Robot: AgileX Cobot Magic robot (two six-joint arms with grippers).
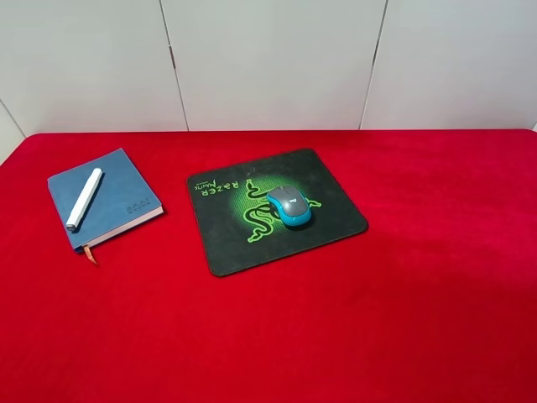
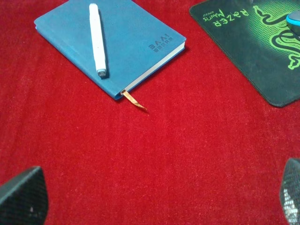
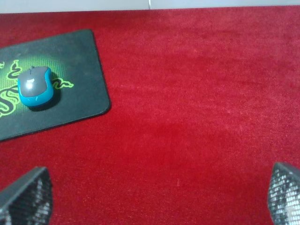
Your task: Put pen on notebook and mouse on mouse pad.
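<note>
mouse (image 3: 34,86) apart from right hand (image 3: 154,197)

Only the notebook (image 1: 105,199) with the pen (image 1: 84,199) and the mouse pad (image 1: 277,210) carrying the mouse (image 1: 290,206) occupy the red table (image 1: 436,277); its near half and right side are free.

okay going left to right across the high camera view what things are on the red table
Notebook with the pen lying on it → mouse pad with the mouse sitting on it.
</note>
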